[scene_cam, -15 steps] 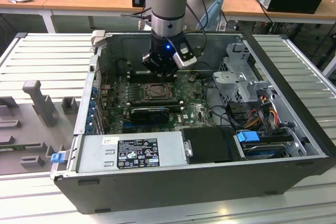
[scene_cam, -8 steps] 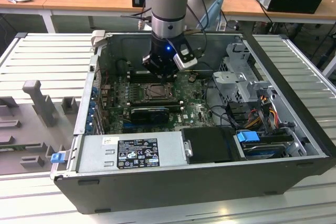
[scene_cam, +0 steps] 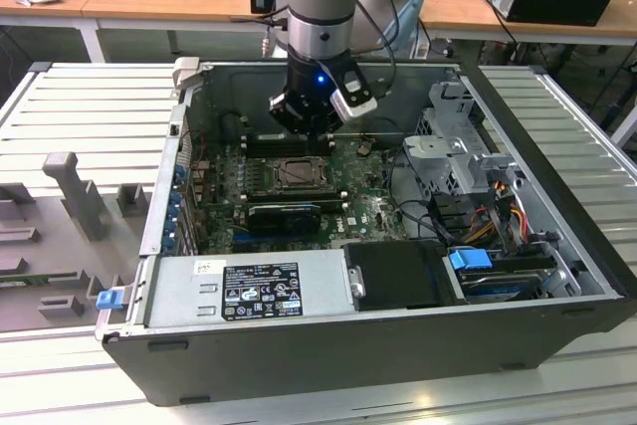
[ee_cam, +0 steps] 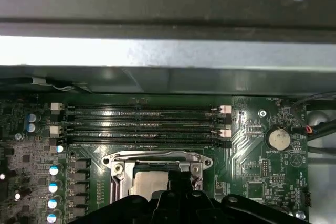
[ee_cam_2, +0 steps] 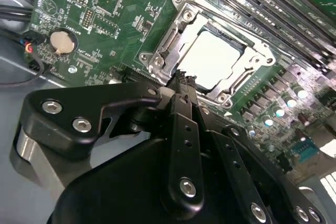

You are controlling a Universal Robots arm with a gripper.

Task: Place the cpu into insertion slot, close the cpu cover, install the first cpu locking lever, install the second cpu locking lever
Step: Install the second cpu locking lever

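While the arm hangs over the motherboard, the work stands so:
cpu (ee_cam_2: 212,59): seated in the insertion slot (ee_cam_2: 173,51), pale top showing.
cpu cover (ee_cam_2: 252,51): seems down around the chip.
locking levers: too unclear to judge.
gripper (ee_cam_2: 181,80): fingers together, empty, just beside the socket rim.
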